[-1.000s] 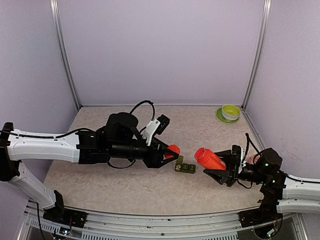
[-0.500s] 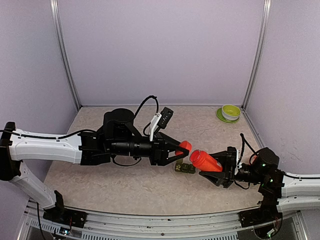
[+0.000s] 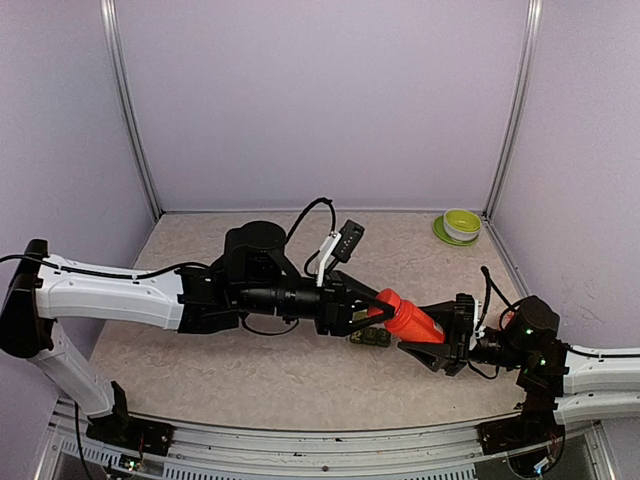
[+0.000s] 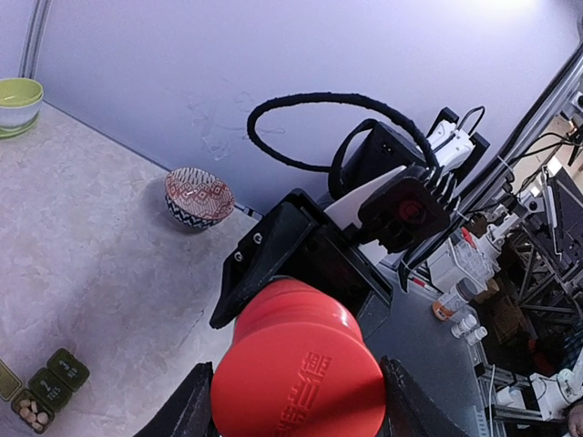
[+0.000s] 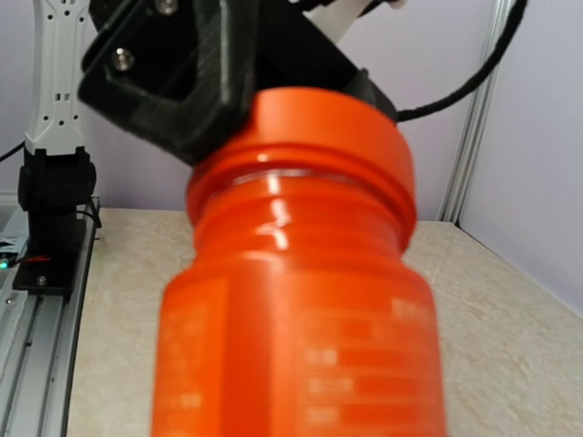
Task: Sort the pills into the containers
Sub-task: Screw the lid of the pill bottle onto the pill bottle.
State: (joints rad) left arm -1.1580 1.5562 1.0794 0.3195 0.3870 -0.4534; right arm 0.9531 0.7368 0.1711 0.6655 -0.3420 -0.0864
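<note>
The red-orange bottle (image 3: 412,321) lies tilted in the air over the mat, and my right gripper (image 3: 437,338) is shut on its body. My left gripper (image 3: 372,308) is shut on the bottle's red cap (image 4: 297,365), and the cap sits on the bottle's mouth (image 5: 319,137). The bottle (image 5: 301,319) fills the right wrist view and hides that gripper's fingers. The containers (image 3: 370,337), a dark-green strip of three boxes, rest on the mat just below the bottle. One box of the strip (image 4: 43,391) stands open with beige pills (image 4: 34,417) inside.
A green bowl on a green plate (image 3: 461,224) sits in the far right corner. A patterned bowl (image 4: 199,196) stands by the wall in the left wrist view. Purple walls with metal posts (image 3: 510,120) close in the mat on three sides.
My left gripper has carried the red cap to the right onto the bottle's mouth. The right gripper brought the bottle a little to the left to meet it.
</note>
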